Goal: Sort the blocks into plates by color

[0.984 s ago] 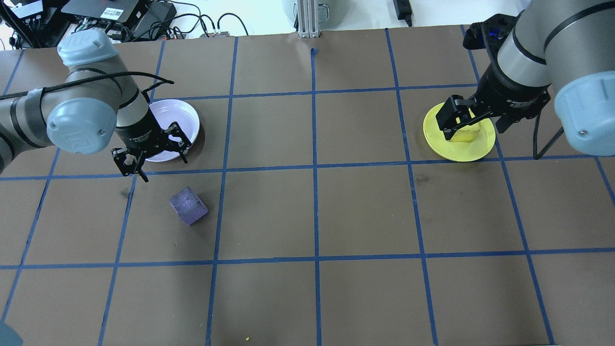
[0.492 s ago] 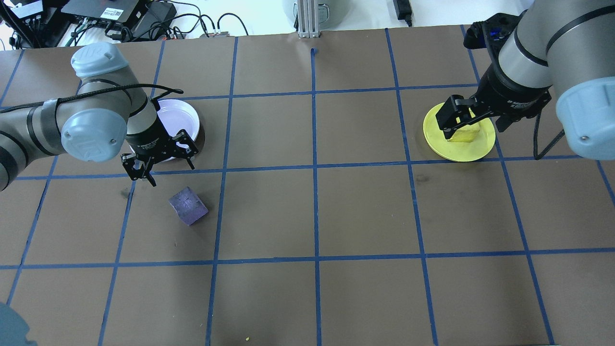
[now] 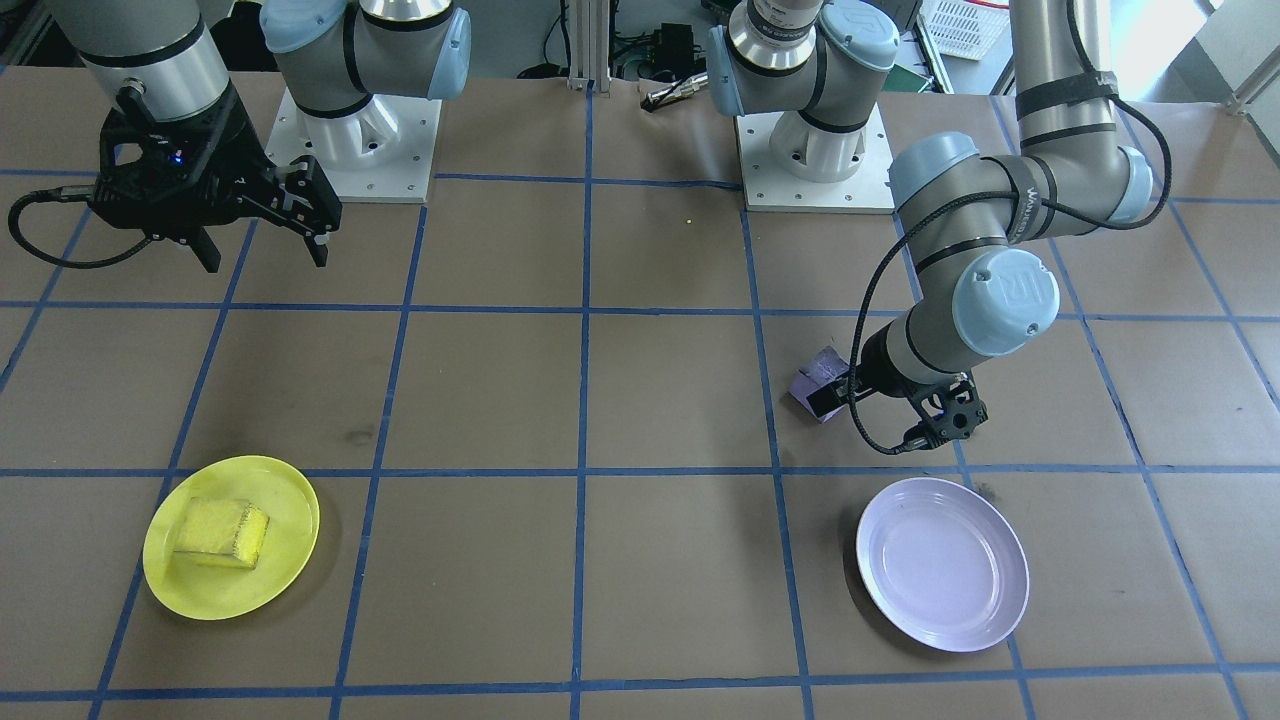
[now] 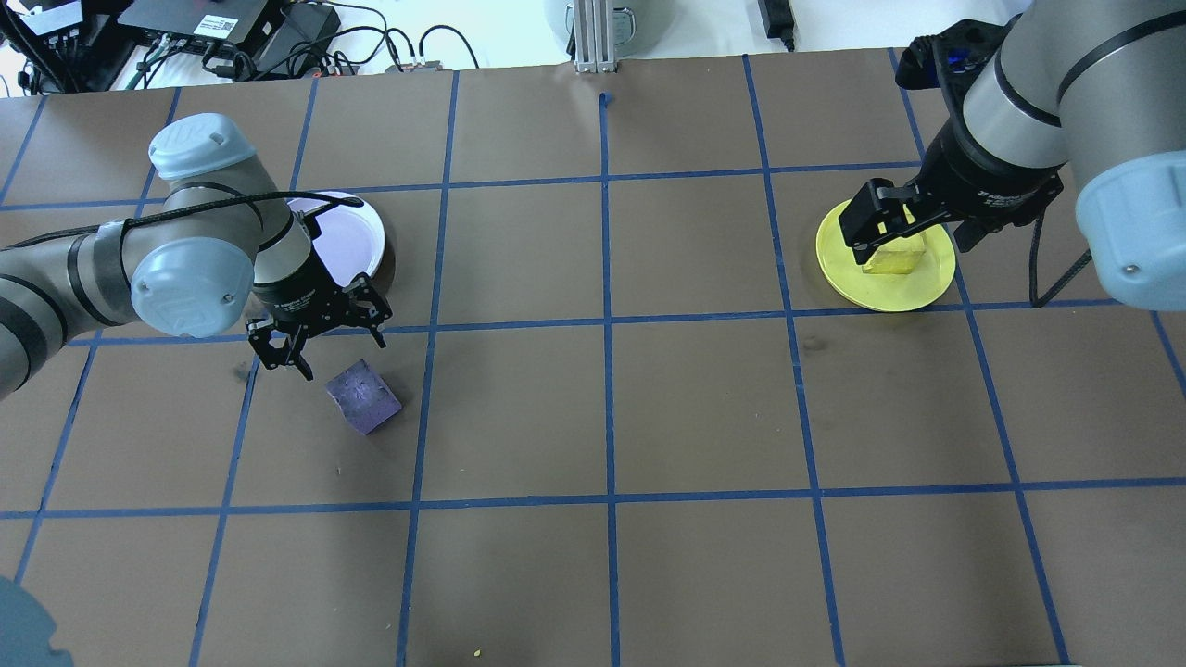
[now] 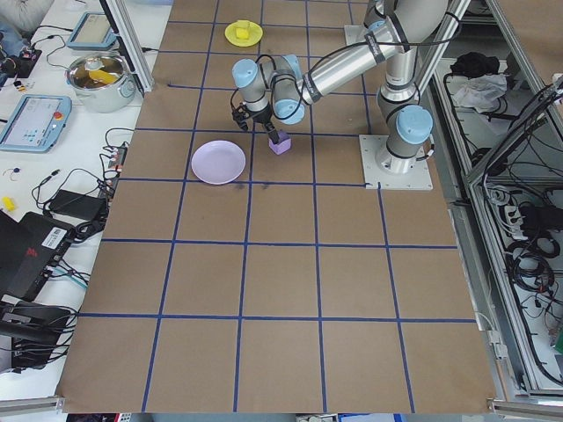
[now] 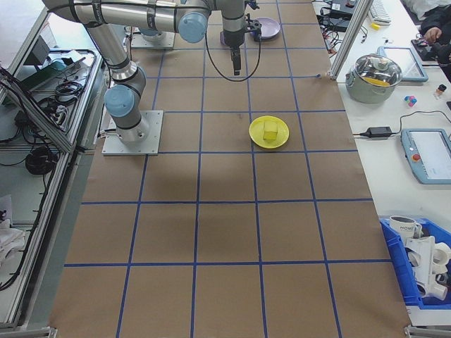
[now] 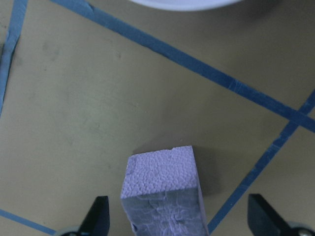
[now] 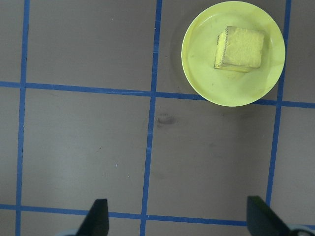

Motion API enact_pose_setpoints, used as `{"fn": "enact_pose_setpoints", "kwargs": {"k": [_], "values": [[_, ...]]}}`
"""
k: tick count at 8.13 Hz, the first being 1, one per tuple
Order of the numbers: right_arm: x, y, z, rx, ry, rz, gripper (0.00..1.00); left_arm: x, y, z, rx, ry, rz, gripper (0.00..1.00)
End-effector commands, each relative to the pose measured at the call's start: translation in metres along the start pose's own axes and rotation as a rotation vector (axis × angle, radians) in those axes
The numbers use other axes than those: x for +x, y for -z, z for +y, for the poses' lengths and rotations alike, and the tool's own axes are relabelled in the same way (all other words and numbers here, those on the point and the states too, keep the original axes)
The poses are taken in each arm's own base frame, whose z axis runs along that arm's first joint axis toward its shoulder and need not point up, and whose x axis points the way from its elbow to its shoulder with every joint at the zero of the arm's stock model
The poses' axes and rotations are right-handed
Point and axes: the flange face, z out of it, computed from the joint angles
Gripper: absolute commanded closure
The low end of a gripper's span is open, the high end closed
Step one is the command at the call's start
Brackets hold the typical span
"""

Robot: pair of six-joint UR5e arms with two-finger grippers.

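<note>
The purple block (image 4: 363, 396) lies on the brown table, one grid square nearer than the lavender plate (image 4: 357, 236). My left gripper (image 4: 324, 347) is open and hovers just beside the block on the plate's side. In the left wrist view the purple block (image 7: 165, 191) sits between the two spread fingertips (image 7: 98, 219), untouched. The yellow block (image 3: 222, 532) rests inside the yellow plate (image 3: 290, 490). My right gripper (image 3: 265, 250) hangs open and empty high above the table; its wrist view looks down on the yellow plate (image 8: 202, 64) with the yellow block (image 8: 239, 48).
Blue tape lines divide the table into squares. Both arm bases (image 3: 355, 140) stand at the robot's edge. Cables, electronics and an aluminium post (image 4: 593, 37) line the far edge. A metal pot (image 5: 98, 77) and tablets sit off the table.
My left gripper has moved from over the lavender plate's edge toward the purple block, staying open. The right arm has barely shifted.
</note>
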Motion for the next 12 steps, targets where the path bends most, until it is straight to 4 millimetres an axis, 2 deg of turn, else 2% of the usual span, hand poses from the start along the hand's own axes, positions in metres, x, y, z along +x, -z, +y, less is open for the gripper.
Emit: {"fn": "enact_pose_setpoints", "kwargs": {"k": [1,4,5,6,7,8,9,11,12], "values": [[0.001,-0.001,0.003,-0.008,0.008,0.002,0.0,-0.004,-0.03,0.01,0.003,-0.004,-0.001,0.0],[0.001,-0.003,0.003,-0.011,0.012,-0.001,0.0,-0.006,-0.032,0.013,-0.005,-0.018,-0.002,0.03],[0.001,-0.003,0.003,-0.011,0.012,0.0,0.0,-0.007,-0.03,0.014,0.001,-0.019,-0.005,0.22],[0.001,-0.003,0.003,-0.009,0.014,-0.001,0.0,-0.007,-0.029,0.013,0.004,-0.013,-0.009,0.54],[0.001,-0.003,0.003,-0.011,0.014,0.0,0.0,-0.007,-0.032,0.012,-0.001,-0.01,-0.011,0.81],[0.001,-0.003,0.003,-0.009,0.014,-0.001,0.0,-0.007,-0.032,0.011,-0.001,-0.015,-0.01,0.92],[0.001,-0.003,0.002,-0.011,0.014,0.0,0.0,-0.009,-0.03,0.009,0.002,-0.009,-0.008,1.0],[0.001,-0.003,0.002,-0.012,0.012,-0.002,0.0,-0.021,-0.018,0.006,0.0,0.012,-0.001,1.0],[0.001,-0.003,0.002,-0.011,0.012,-0.001,0.0,-0.027,0.004,-0.01,0.043,-0.006,0.01,1.0]]}}
